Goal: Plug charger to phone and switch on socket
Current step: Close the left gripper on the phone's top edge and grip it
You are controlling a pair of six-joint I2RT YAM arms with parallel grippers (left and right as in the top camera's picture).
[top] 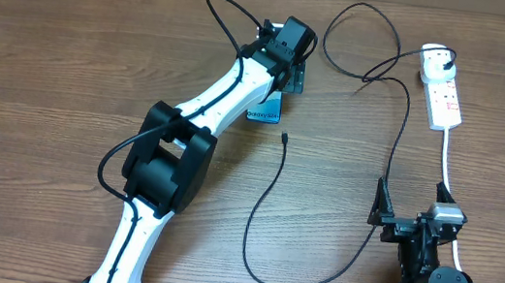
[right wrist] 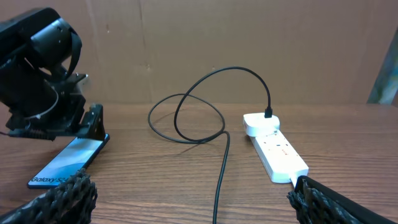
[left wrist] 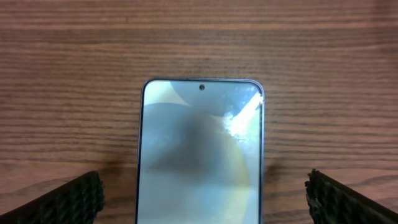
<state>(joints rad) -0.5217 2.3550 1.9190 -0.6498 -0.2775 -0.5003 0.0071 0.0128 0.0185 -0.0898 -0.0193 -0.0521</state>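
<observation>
Left tool point(left wrist: 202, 202), released, straddles phone point(left wrist: 199, 155) w/o gripping; likely step: steady phone. Right tool point(right wrist: 199, 202) released too. Next move needs charger point(top: 285, 141) tip, lying between tools.

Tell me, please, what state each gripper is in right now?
Left gripper: open, straddling the phone, not gripping it.
Right gripper: open, holding nothing.

Phone point(left wrist: 200, 155) between spread end effector point(left wrist: 202, 199) fingers

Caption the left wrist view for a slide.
Open left gripper straddling the phone, which lies screen-up on the wooden table.
</observation>
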